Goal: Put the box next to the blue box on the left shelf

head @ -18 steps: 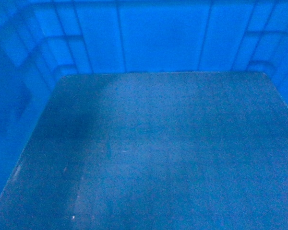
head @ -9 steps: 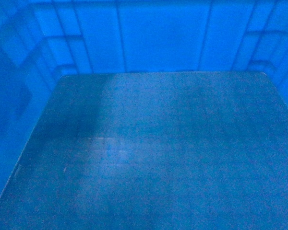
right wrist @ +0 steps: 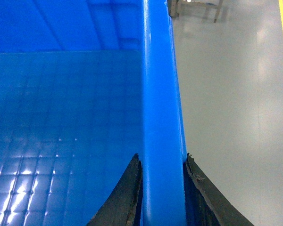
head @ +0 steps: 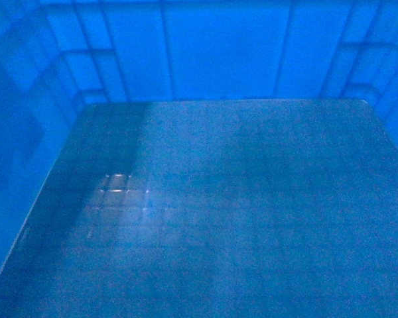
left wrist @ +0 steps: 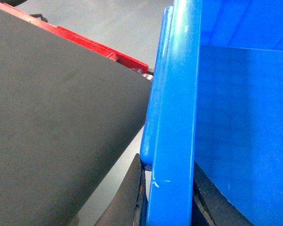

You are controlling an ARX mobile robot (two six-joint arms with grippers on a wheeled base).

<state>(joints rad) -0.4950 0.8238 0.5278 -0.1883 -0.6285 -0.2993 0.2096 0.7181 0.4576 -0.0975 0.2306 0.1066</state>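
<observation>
Held aloft between both arms, the box [head: 219, 199] filling the head view, left gripper [left wrist: 167, 197] clamped on its left rim, right gripper [right wrist: 161, 197] clamped on its right rim, shelf out of sight.

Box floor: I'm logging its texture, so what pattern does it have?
The box floor carries a small embossed square grid, clearest in the right wrist view.

Left gripper [left wrist: 167, 197] fingers clamping box [left wrist: 174, 117] rim, right gripper [right wrist: 162, 193] likewise
</observation>
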